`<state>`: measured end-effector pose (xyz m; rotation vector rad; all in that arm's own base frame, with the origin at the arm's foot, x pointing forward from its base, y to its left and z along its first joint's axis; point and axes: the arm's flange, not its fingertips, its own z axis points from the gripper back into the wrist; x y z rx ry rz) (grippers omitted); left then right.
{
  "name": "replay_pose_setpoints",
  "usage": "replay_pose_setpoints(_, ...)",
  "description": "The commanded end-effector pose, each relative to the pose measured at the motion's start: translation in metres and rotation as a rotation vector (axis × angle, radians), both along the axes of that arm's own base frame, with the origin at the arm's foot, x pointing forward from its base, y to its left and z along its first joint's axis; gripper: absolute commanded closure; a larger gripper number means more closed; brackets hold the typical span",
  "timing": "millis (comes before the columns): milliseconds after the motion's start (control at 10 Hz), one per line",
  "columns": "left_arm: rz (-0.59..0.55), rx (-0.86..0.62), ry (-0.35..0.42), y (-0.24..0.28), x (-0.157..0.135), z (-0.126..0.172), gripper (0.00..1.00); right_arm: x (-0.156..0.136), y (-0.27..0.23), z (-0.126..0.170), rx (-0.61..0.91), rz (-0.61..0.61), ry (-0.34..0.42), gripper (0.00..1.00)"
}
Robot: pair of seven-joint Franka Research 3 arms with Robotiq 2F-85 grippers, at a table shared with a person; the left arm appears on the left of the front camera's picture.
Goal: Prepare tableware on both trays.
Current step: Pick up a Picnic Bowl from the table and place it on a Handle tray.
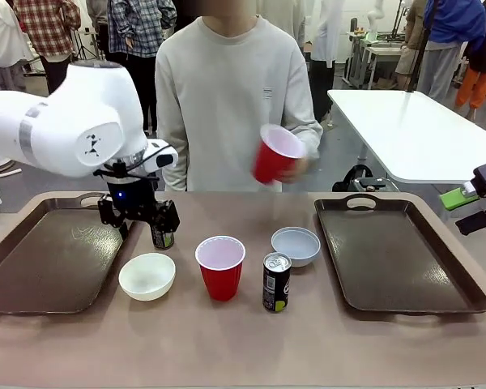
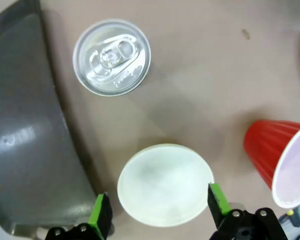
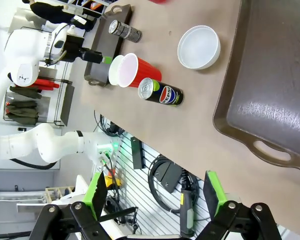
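Observation:
My left gripper (image 1: pixel 138 222) hangs open over the table by the right rim of the left tray (image 1: pixel 40 259). In its wrist view the open gripper (image 2: pixel 159 207) is above the white bowl (image 2: pixel 165 183), with a black can's top (image 2: pixel 111 56) beyond. That can (image 1: pixel 162 236) stands behind the gripper. The white bowl (image 1: pixel 147 275), a red cup (image 1: pixel 220 266), a second can (image 1: pixel 276 281) and the grey-blue bowl (image 1: pixel 296 245) stand between the trays. The person holds another red cup (image 1: pixel 275 154) tilted above the table. My right gripper (image 1: pixel 467 211) is open beside the right tray (image 1: pixel 397 259).
The right wrist view shows the open right gripper (image 3: pixel 155 189) off the table's edge, with the right tray (image 3: pixel 270 75), grey-blue bowl (image 3: pixel 199 46), can (image 3: pixel 162 92) and red cup (image 3: pixel 127 70) beyond. The person (image 1: pixel 227 105) stands at the far side. A white table (image 1: pixel 421 130) is behind.

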<state>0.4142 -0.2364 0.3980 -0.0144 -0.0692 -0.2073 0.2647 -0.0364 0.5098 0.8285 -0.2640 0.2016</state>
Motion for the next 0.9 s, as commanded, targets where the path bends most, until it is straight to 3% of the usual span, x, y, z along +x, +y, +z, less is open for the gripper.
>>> replay_pose_setpoints(0, -0.029, -0.055, 0.002, 0.011, -0.008, -0.004, 0.00, -0.001, 0.000, -0.001, 0.010, 0.005, 0.010, 0.00)
replay_pose_setpoints(300, -0.113, -0.176, 0.012, 0.045, -0.023, -0.004, 0.00, -0.001, 0.000, -0.001, 0.010, 0.005, 0.010, 0.00)
replay_pose_setpoints(400, -0.055, -0.091, 0.017, 0.017, -0.003, -0.011, 0.00, -0.001, 0.000, -0.001, 0.010, 0.005, 0.010, 0.00)
replay_pose_setpoints(700, -0.078, -0.124, 0.019, 0.029, -0.007, -0.010, 0.00, -0.001, 0.000, -0.001, 0.010, 0.005, 0.010, 0.00)
replay_pose_setpoints(800, -0.025, -0.128, 0.038, 0.041, -0.002, -0.023, 0.00, -0.001, 0.000, -0.001, 0.010, 0.005, 0.010, 0.00)
